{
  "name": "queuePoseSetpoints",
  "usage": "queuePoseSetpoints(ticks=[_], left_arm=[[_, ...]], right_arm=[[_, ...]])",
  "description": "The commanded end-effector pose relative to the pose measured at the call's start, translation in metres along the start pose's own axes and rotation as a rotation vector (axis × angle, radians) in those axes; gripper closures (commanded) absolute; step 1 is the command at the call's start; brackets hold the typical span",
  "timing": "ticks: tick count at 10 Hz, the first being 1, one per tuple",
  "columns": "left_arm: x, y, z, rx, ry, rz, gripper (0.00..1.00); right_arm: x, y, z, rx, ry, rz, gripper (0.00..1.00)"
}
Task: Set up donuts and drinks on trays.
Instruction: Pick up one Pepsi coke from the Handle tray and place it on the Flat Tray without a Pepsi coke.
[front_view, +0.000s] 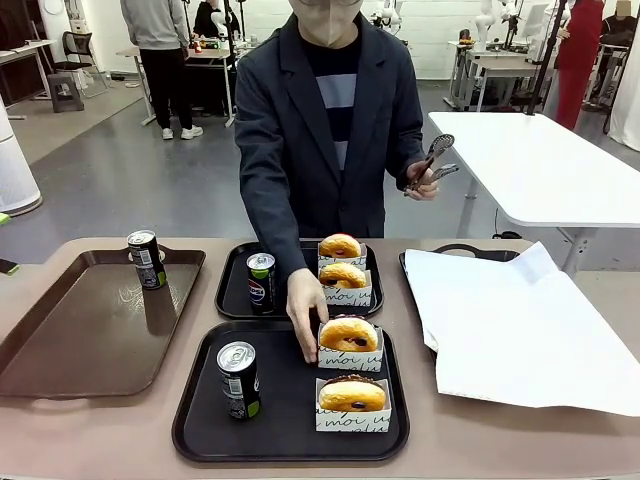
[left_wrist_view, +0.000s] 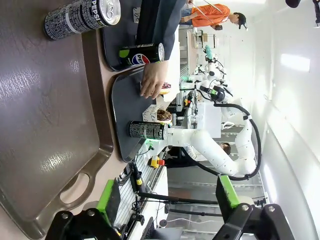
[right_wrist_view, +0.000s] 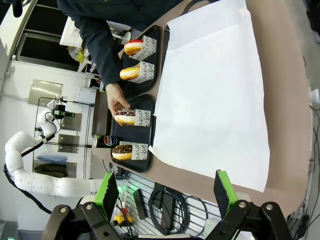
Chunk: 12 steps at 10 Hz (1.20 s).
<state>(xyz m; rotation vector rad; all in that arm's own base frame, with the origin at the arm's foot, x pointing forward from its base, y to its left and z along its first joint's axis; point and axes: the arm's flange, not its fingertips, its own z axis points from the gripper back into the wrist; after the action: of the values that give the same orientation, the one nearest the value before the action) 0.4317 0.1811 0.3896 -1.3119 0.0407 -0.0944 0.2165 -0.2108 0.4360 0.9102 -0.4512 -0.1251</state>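
Two black trays lie mid-table. The near tray (front_view: 290, 425) carries a can (front_view: 239, 380) and two sleeved donuts (front_view: 350, 340) (front_view: 352, 398). The far tray (front_view: 235, 288) holds a can (front_view: 261, 282) and two sleeved donuts (front_view: 340, 248) (front_view: 343, 277). A person's hand (front_view: 305, 312) rests on the near tray, touching the rear donut's sleeve. My left gripper (left_wrist_view: 167, 200) is open to the left of the brown tray (left_wrist_view: 50, 125), nothing between its fingers. My right gripper (right_wrist_view: 165, 195) is open over the table edge by the white paper (right_wrist_view: 210, 90), away from the donuts (right_wrist_view: 125, 117).
A third can (front_view: 147, 259) stands at the back of the long brown tray (front_view: 90, 330) on the left. The paper-lined tray (front_view: 520, 320) takes up the right side. The person's other hand holds metal tongs (front_view: 435, 160) off the table.
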Motion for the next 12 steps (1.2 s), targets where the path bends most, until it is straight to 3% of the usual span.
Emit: queuePoseSetpoints(ticks=[1,12], left_arm=[[-0.0023,-0.0028,0.0009,-0.006,0.002,-0.022,0.00],[-0.0023,-0.0028,0.0009,-0.006,0.002,-0.022,0.00]], right_arm=[[0.0035,-0.0011,-0.0025,0.034,-0.025,0.019,0.00],[0.0035,-0.0011,-0.0025,0.034,-0.025,0.019,0.00]])
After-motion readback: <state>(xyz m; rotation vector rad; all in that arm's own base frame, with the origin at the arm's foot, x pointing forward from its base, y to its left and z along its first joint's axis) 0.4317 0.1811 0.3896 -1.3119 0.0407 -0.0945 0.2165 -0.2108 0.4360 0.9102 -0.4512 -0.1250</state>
